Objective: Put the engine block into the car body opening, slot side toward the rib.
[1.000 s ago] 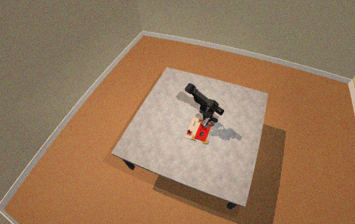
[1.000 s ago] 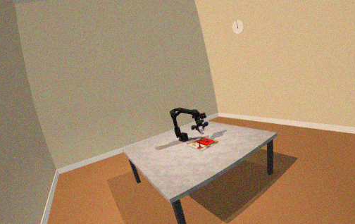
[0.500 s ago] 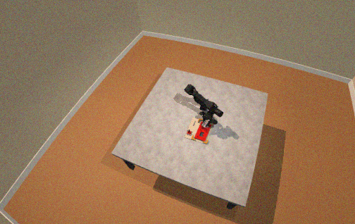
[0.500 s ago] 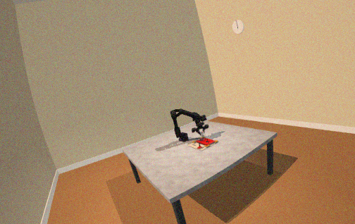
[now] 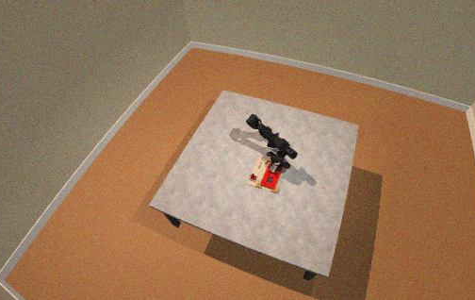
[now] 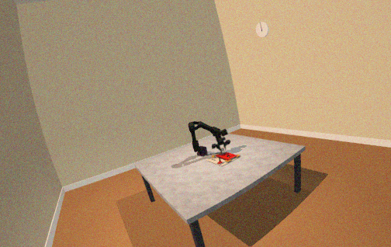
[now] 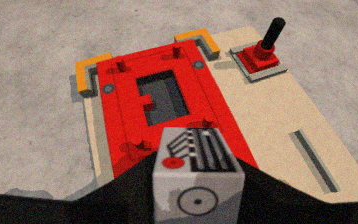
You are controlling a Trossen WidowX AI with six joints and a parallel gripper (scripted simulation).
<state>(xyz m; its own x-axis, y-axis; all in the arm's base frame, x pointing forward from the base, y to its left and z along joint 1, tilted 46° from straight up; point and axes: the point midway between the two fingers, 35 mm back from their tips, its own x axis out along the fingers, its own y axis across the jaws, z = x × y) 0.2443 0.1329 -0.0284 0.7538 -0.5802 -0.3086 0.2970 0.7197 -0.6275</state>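
Hand point(image 5: 274, 167) point(image 6: 223, 151) point(image 7: 191, 159) above the unfilled opening point(image 7: 166, 99).

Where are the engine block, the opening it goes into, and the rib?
engine block point(image 7: 198, 172): wrist view, edge between its top and front
opening in the car body point(image 7: 170, 97): wrist view, its grey floor
rib point(image 7: 144, 101): wrist view, its red top

Mottled, matt, stone-like tabletop point(image 5: 207, 175) point(image 6: 194, 186) point(image 7: 25, 30)
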